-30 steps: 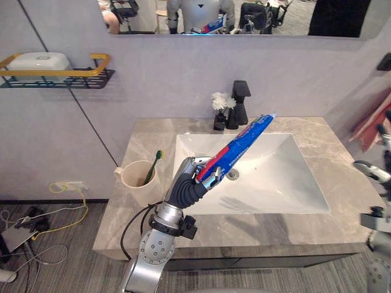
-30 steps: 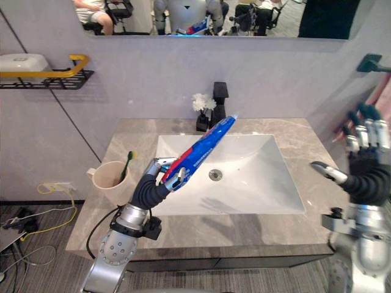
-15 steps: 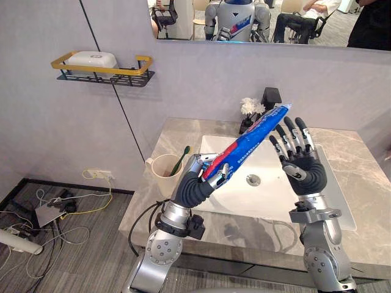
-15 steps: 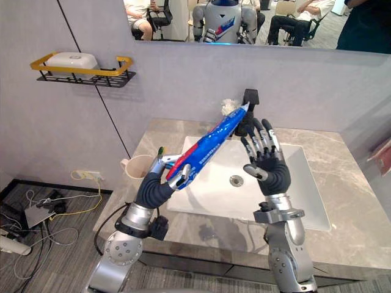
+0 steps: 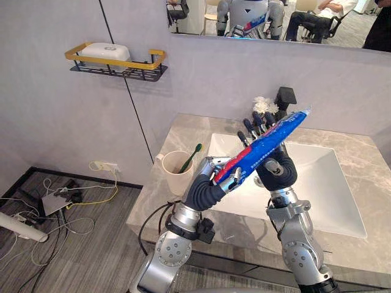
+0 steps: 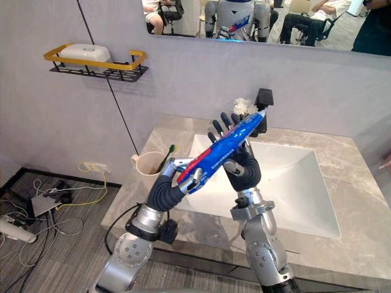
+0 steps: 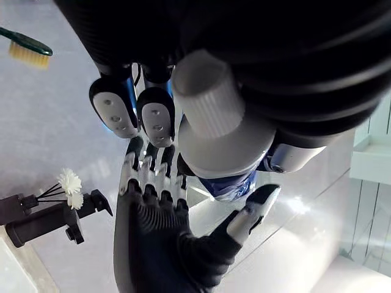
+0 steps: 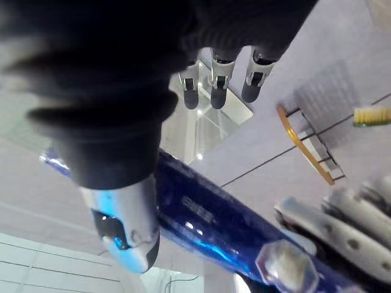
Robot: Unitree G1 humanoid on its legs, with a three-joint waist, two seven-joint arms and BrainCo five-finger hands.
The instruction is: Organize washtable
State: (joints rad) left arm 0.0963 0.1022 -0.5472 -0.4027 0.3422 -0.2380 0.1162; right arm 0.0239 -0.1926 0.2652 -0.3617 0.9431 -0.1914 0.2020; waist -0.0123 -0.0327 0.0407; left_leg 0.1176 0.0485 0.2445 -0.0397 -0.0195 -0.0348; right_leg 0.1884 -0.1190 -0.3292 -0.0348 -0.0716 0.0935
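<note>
Left hand (image 5: 209, 181) clenched round toothpaste tube (image 5: 264, 148), right hand (image 5: 281, 173) just behind — fingers straight, released

Over the sink basin (image 5: 324, 183) the toothpaste tube (image 5: 263, 149) bars the left side — the basin's right half lies open; a cup (image 5: 177, 174) stands left of it, the faucet (image 5: 285, 97) behind.

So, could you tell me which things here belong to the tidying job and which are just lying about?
Job: blue-and-red toothpaste tube in left hand; open right hand behind it; beige cup; green toothbrush.
Lying about: yellow-railed wire shelf, white box, white flowers, black tap.
</note>
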